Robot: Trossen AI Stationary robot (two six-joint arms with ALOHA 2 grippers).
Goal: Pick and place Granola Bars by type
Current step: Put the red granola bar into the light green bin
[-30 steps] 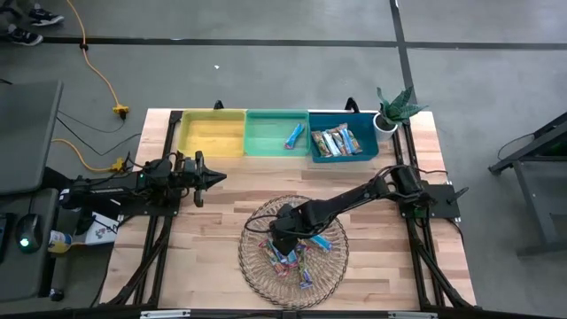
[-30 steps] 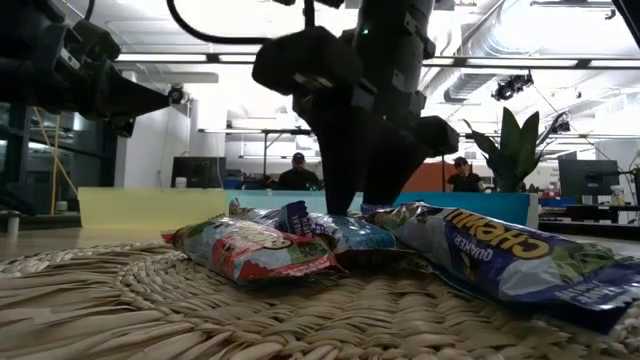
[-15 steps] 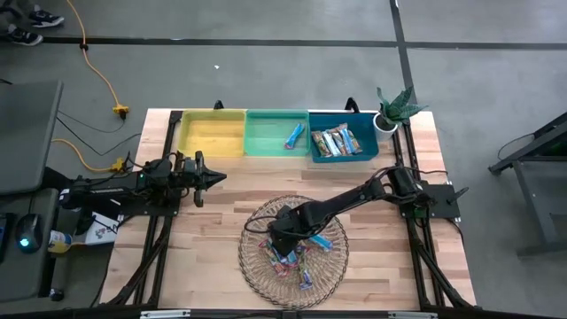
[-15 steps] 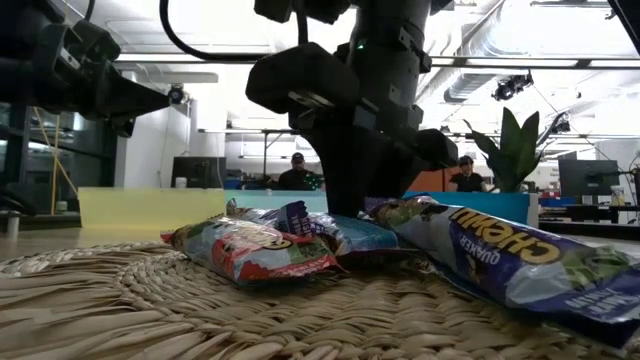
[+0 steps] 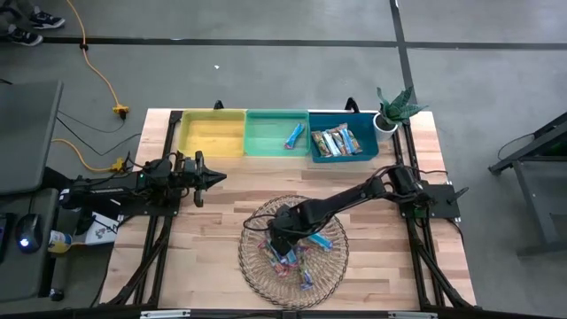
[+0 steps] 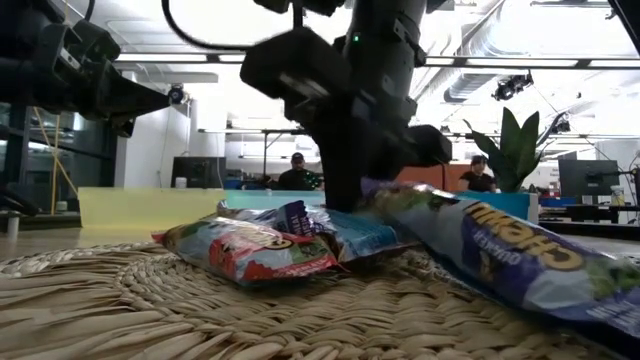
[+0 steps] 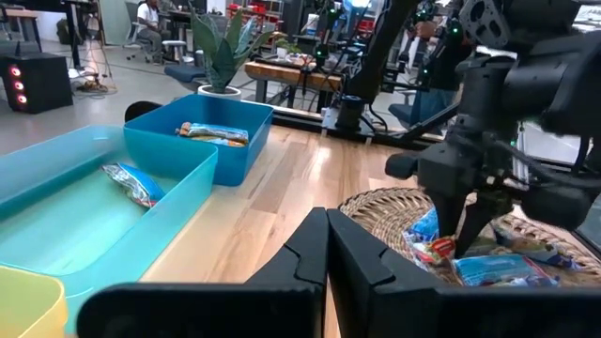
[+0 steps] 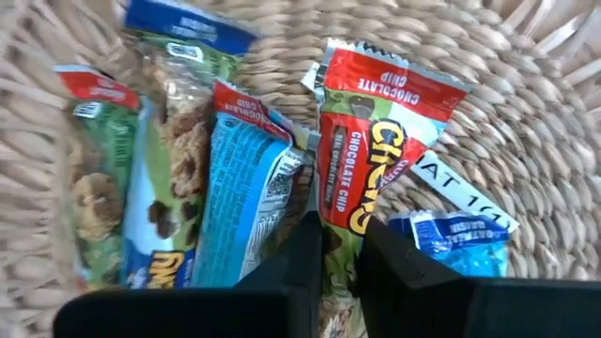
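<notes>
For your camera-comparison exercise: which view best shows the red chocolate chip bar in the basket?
The right wrist view: the red chocolate chip bar is in the middle of the frame, label readable, right gripper closing on it. The high view shows only tiny wrappers; low and left wrist views show it less clearly.

You're looking level across the woven basket. The right hand comes down into the pile of granola bars, its fingertips hidden behind the wrappers. A green-and-blue bar tilts up beside it. The left hand hangs upper left. 2 people sit far behind.
</notes>
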